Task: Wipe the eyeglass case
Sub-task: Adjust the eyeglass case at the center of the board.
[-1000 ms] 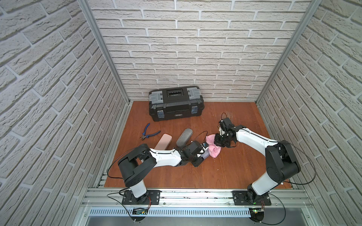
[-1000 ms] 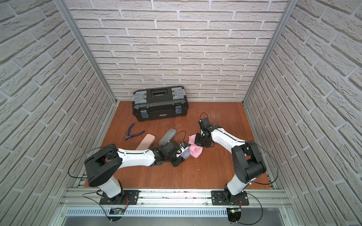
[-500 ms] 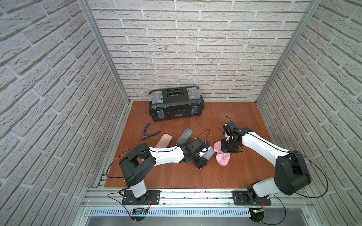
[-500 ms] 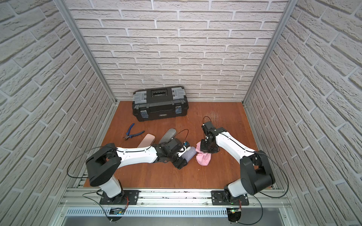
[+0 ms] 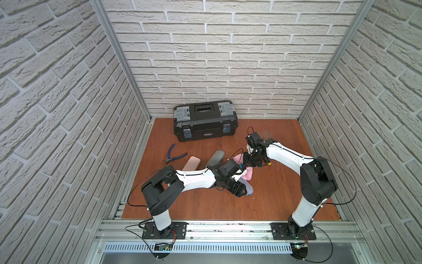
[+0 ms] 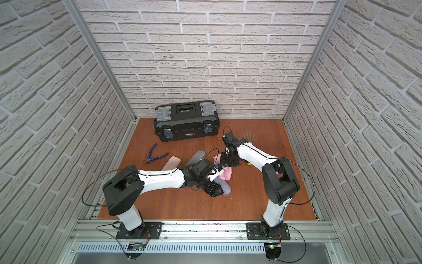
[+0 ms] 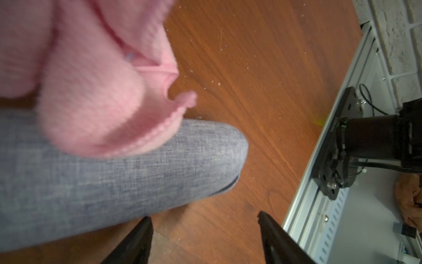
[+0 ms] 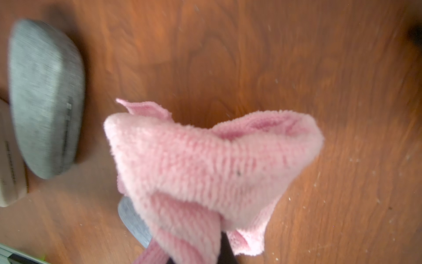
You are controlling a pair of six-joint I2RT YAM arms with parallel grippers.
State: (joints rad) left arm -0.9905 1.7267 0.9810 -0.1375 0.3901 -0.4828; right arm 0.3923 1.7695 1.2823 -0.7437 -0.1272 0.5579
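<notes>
Cloth, tight in R fingers, back on eyeglass case; L fingers spread; case axis diag., end twd front.

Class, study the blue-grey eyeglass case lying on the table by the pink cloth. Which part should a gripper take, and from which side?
Take the blue-grey eyeglass case across its narrow width, on the stretch clear of the pink cloth, coming down from above. It lies flat and long, so its long sides likely give the steadiest hold; the rounded end would probably slip.
</notes>
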